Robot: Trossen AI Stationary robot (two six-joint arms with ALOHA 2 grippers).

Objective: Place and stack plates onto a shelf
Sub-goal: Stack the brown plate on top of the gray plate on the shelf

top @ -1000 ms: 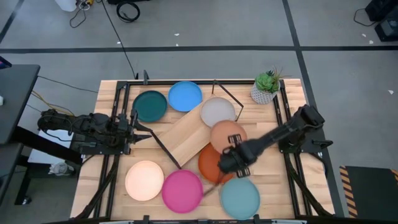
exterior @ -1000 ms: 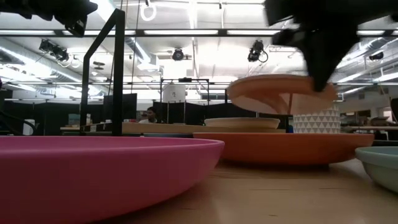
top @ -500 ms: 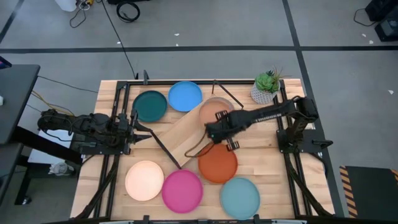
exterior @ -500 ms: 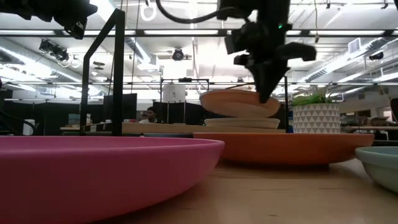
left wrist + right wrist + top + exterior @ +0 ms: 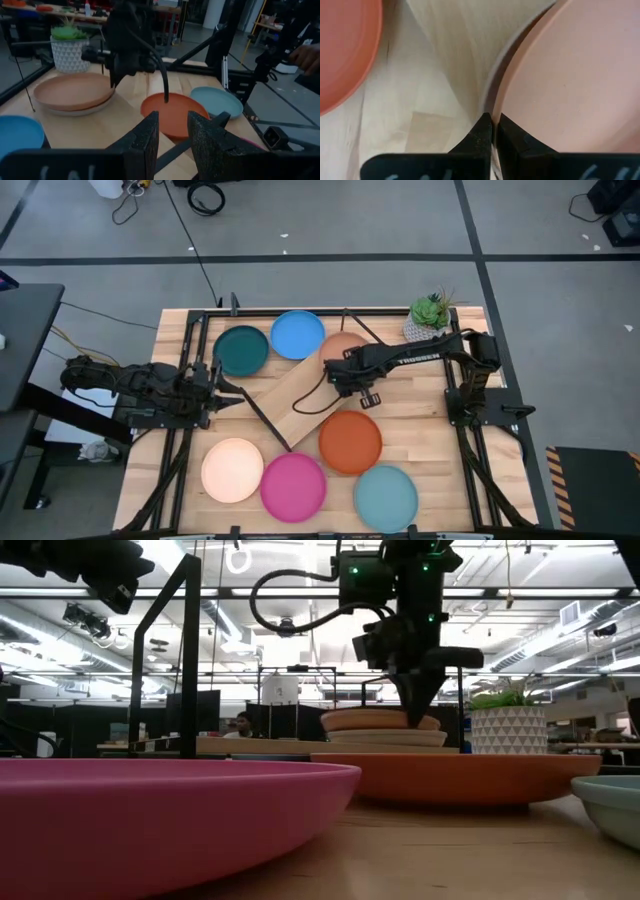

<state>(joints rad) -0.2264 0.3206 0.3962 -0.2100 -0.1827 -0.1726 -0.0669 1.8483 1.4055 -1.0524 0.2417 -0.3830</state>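
Tan-brown plate (image 5: 345, 346) sits on the grey plate (image 5: 80, 108) at the shelf's (image 5: 295, 402) upper right end, centre-top of the high view. Right gripper (image 5: 341, 372) is at this stack's lower left rim; in the right wrist view its fingers are nearly closed, a thin slit between them, pinching the tan plate's edge. Left gripper (image 5: 171, 145) waits at the left edge of the table (image 5: 425, 430), jaws slightly apart, holding nothing.

Shelf lies diagonally mid-table. Dark teal plate (image 5: 241, 350) and blue plate (image 5: 298, 334) lie upper left of it, touching each other. Orange plate (image 5: 350, 442) is just below the gripper, apart from the stack. Cream plate (image 5: 232, 470), magenta plate (image 5: 293, 487) and light blue plate (image 5: 386, 497) line the bottom edge. Bare wood lies right of the orange plate. Potted plant (image 5: 428, 319) is at upper right. Readable writing: "TROSSEN" on the right arm.
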